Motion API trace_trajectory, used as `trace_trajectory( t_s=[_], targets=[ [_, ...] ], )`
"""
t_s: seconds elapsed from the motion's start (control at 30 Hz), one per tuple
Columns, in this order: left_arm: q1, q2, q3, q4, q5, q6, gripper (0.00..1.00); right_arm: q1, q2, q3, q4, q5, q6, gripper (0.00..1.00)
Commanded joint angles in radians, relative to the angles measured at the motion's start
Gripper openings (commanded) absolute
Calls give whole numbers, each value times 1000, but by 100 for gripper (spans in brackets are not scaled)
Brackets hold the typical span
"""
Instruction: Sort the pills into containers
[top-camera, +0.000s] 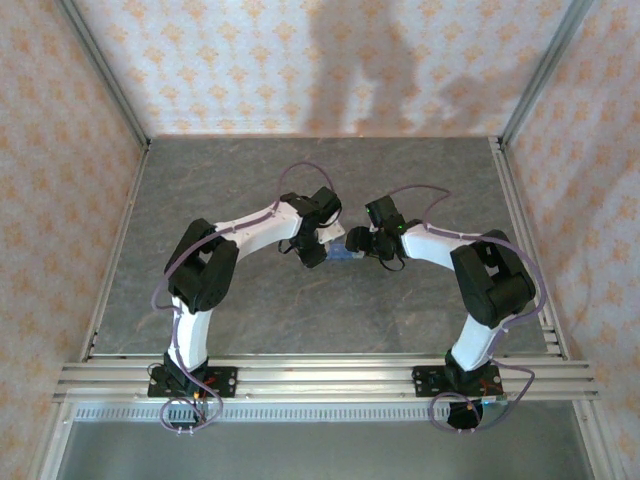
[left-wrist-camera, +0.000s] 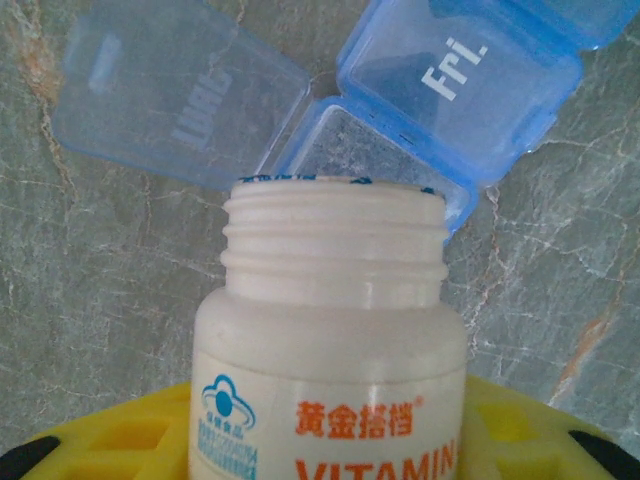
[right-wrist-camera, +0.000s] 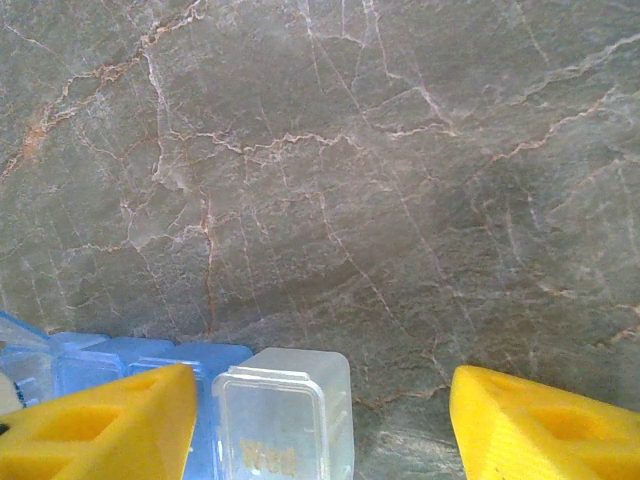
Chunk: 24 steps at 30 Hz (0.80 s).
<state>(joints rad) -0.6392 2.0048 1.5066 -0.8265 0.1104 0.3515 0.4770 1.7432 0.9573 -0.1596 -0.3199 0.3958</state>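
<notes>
While left claw clasps threaded white bottle, translucent blue organizer open.

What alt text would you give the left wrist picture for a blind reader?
An uncapped white vitamin bottle in the left gripper points its mouth at an open compartment of a blue pill organizer on a grey marbled table. The neighbouring lid, shut, reads Fri.
</notes>
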Motion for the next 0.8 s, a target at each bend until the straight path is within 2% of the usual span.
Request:
trace_trajectory(
  t_s=[0.0,0.77],
  targets=[
    [-8,19,32,-48,-38,27,0,8,21,-23,-3,0,0,67],
    [-30,61,89,-88,-102,48,0,8,31,-25,-4,-2,7,67]
  ],
)
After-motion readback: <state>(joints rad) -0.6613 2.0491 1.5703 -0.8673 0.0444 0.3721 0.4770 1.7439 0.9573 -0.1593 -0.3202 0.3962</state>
